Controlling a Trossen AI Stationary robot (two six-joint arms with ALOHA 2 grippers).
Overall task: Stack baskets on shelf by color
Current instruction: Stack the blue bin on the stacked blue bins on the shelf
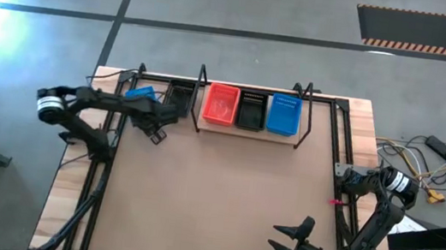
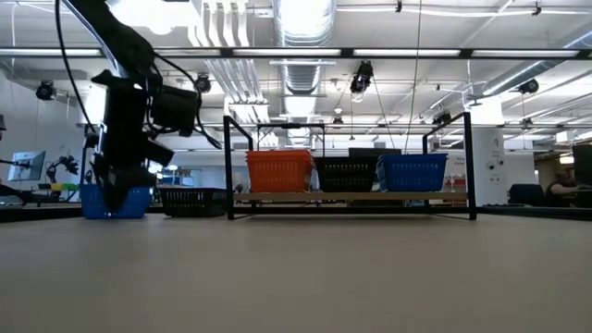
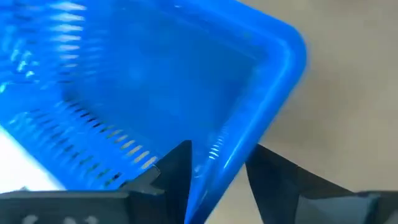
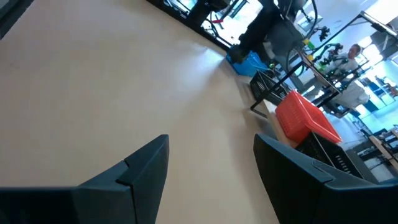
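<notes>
Fingers of my left gripper (image 3: 214, 171) straddle the rim of a loose blue basket (image 1: 140, 93) on the tabletop (image 1: 222, 194) at far left, a loose black basket (image 1: 178, 96) just beside it. My right gripper (image 4: 211, 168) waits partly open and empty at the near edge. Beyond, the shelf (image 1: 248, 131) holds an orange basket (image 1: 220, 105), a black basket (image 1: 251, 110) and a blue basket (image 1: 284, 115) in a row.

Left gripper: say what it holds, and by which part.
The left gripper straddles the rim of the blue basket on the table; a firm hold cannot be told.
</notes>
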